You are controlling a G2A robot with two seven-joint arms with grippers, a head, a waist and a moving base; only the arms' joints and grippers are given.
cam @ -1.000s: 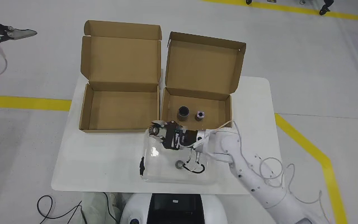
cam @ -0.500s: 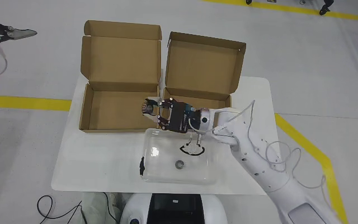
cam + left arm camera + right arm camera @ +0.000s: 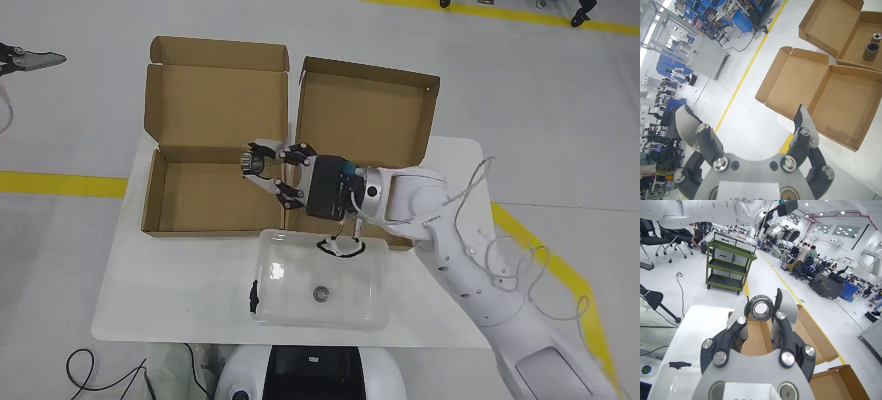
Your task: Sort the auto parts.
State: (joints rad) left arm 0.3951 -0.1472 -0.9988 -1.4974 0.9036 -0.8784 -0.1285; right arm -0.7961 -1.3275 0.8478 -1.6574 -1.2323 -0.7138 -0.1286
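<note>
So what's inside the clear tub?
One small ring-shaped part lies near the middle of the clear tub. Its far edge is crossed only by a dangling cable.

White table [image 3: 165,290]: two cardboard boxes [image 3: 205,195], clear bin [image 3: 290,285].

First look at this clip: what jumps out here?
The right gripper holds a bearing ring between its fingers above the left cardboard box. The right cardboard box holds two cylinders, and one small ring lies in the clear tray at the table's front.
</note>
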